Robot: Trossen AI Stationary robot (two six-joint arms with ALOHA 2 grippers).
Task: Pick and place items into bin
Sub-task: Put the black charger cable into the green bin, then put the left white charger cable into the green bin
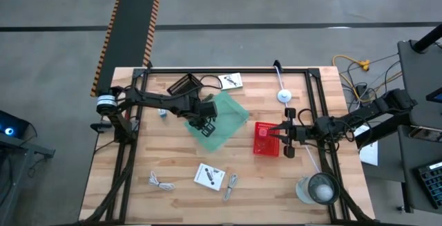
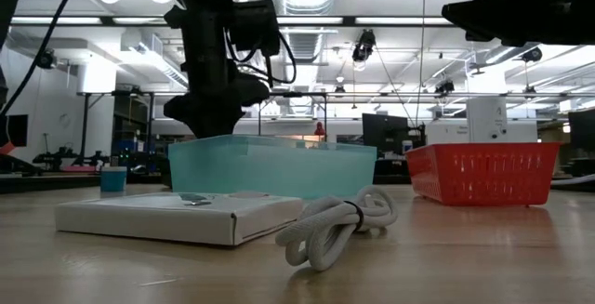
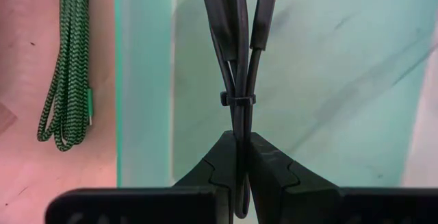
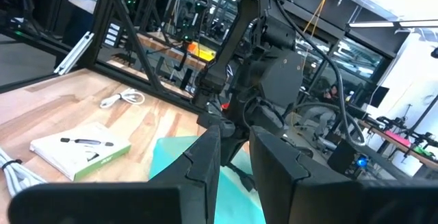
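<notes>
My left gripper (image 1: 206,121) hangs over the teal bin (image 1: 233,112), shut on a dark bundled cable (image 3: 239,39). In the low view it sits just above the bin's rim (image 2: 279,141). My right gripper (image 1: 284,135) waits over the red basket (image 1: 262,143), fingers a narrow gap apart and holding nothing (image 4: 235,162). On the near part of the table lie a white coiled cable (image 1: 160,181), a flat white packet (image 1: 209,176) and a second white coiled cable. Another white packet (image 1: 231,81) lies at the far edge. A green braided cable (image 3: 65,80) lies on the wood beside the bin. My left gripper pinches the dark cable bundle between its two fingers, just behind the tie that binds the strands (image 3: 238,99). The fingers point down from above and lie along the bundle. The bundle hangs below them over the bin's floor (image 3: 328,80); whether its end touches the floor, I cannot tell.
A dark mesh object (image 1: 183,84) sits at the far left and a white round piece (image 1: 284,95) at the far right. A clear round container (image 1: 318,188) stands at the near right corner. A small blue object (image 1: 162,113) lies beneath the left arm. A dark frame rims the table.
</notes>
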